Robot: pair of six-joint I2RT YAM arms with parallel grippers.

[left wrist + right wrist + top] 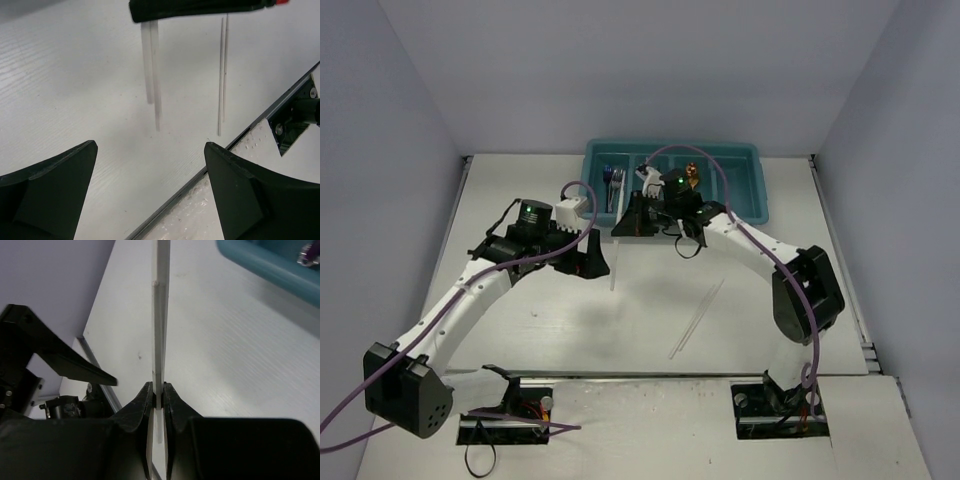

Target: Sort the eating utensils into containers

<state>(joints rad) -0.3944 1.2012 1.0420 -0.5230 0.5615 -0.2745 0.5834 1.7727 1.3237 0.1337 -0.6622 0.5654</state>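
My right gripper (628, 222) (159, 390) is shut on the middle of two thin pale chopsticks (161, 315) (614, 270), which reach out over the white table just in front of the teal tray (750, 200) (265, 262). The left gripper (596, 256) (150, 170) stands open beside those sticks, with nothing between its black fingers (55, 190). In the left wrist view the two held chopsticks hang from the right gripper's body (200, 7). Two more chopsticks lie flat on the table. In the tray lie a silver utensil (611, 182) and a gold one (692, 174).
The tray stands at the table's far middle, against the back wall. Grey walls close in the left, right and back sides. A metal rail (670, 375) (260, 122) runs along the near table edge, with both arm bases behind it.
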